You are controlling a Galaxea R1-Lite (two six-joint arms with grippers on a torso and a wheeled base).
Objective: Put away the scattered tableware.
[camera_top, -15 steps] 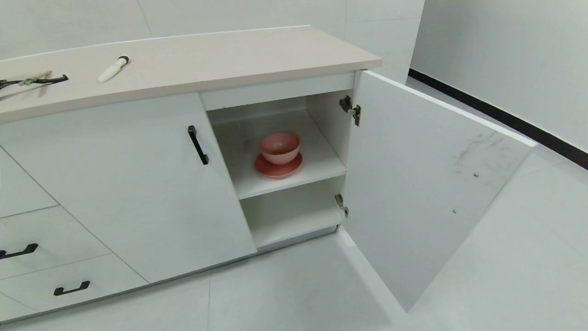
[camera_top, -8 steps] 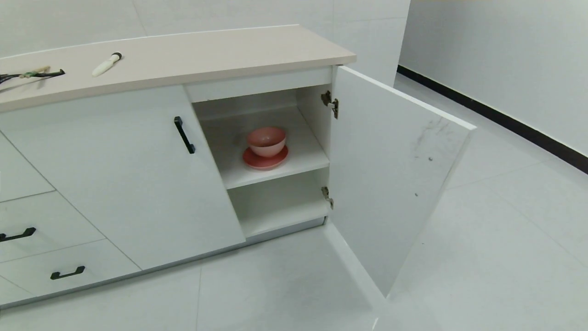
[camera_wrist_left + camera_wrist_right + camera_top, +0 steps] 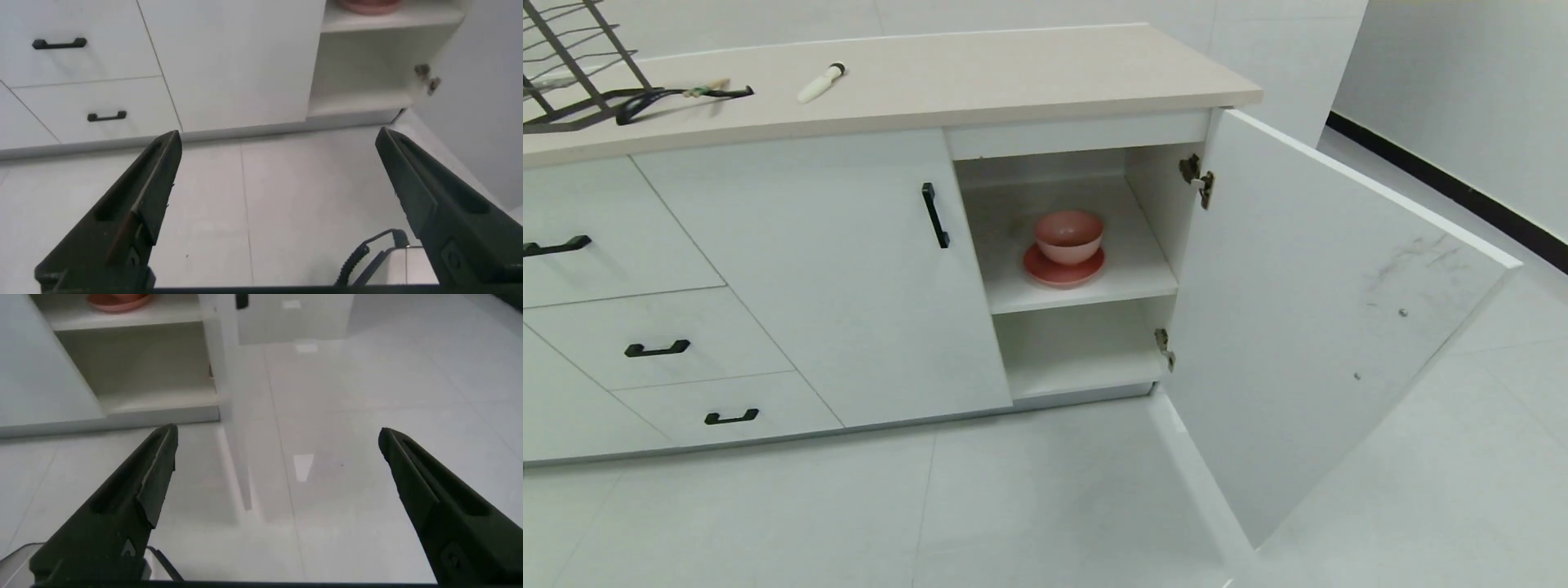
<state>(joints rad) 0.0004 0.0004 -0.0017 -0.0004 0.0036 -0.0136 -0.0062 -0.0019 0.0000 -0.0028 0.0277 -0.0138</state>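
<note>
With bowl (image 3: pixel 1068 235) on plate (image 3: pixel 1054 276) sitting shelved, left gripper (image 3: pixel 278 140) and right gripper (image 3: pixel 278 434) are gaping empty; closing the door (image 3: pixel 1307 310) is likely coming next.

Light is bright, even and diffuse, with soft, faint shadows. Ahead of the right end effector (image 3: pixel 276 434), the glossy floor (image 3: pixel 384 384) carries pale glare patches (one lies right between its fingers (image 3: pixel 131 506)). Beyond the left end effector (image 3: pixel 278 134), the cabinet's lower shelf (image 3: pixel 359 98) sits in mild shade.
</note>
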